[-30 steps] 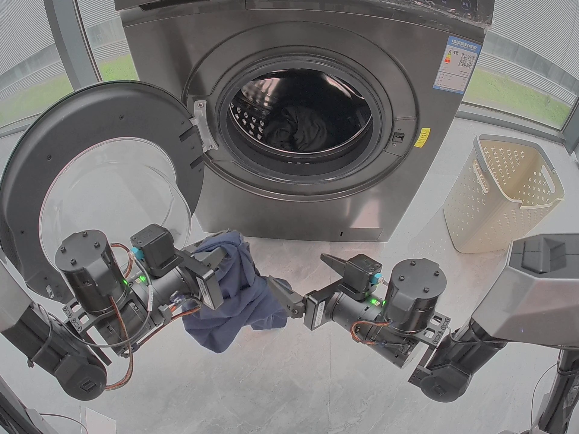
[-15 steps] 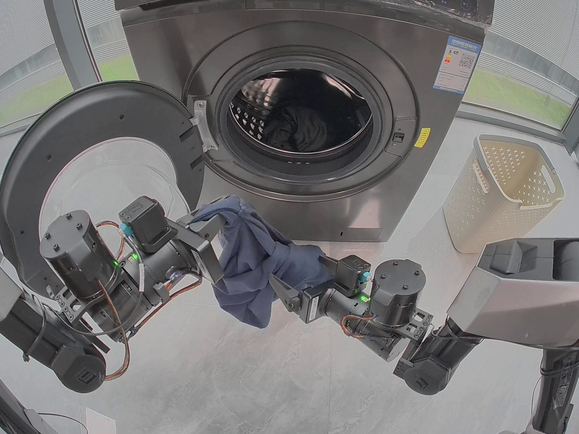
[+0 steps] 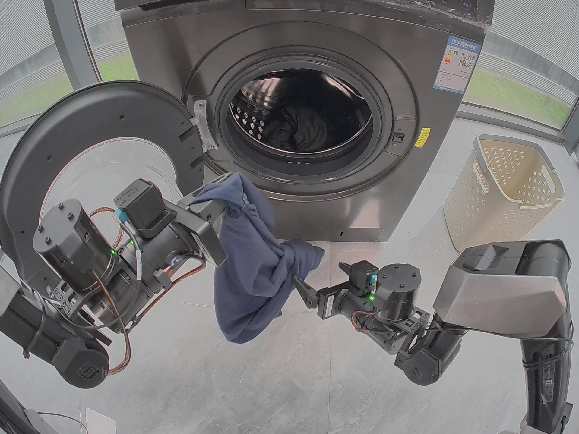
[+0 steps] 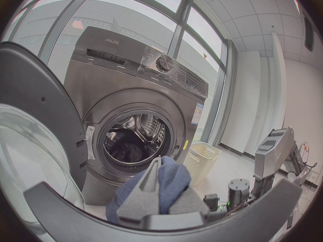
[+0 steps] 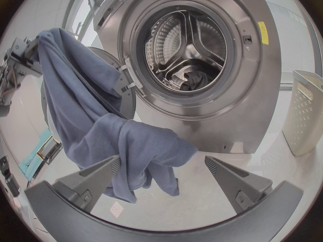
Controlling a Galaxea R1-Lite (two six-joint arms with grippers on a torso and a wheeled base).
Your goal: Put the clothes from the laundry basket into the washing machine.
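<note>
A blue garment (image 3: 253,266) hangs in front of the washing machine (image 3: 356,206), pinched at its top by my left gripper (image 3: 220,199), which is shut on it just below the open porthole (image 3: 301,116). In the left wrist view the cloth (image 4: 171,178) bulges between the shut fingers of that gripper (image 4: 166,182). My right gripper (image 3: 322,275) stands open lower down, to the right of the cloth. One end of the garment (image 5: 134,142) hangs beside one finger (image 5: 97,175) of the right gripper (image 5: 162,160). Dark clothes (image 3: 298,128) lie in the drum.
The round door (image 3: 102,170) is swung open to the left, right behind my left arm. A cream laundry basket (image 3: 503,194) stands on the floor right of the machine; I see no clothes in it. Bare tiled floor lies in front.
My left gripper has lifted the blue garment up toward the porthole. The right arm has drawn back and lower, with its gripper a little further right and the cloth's end hanging beside it.
</note>
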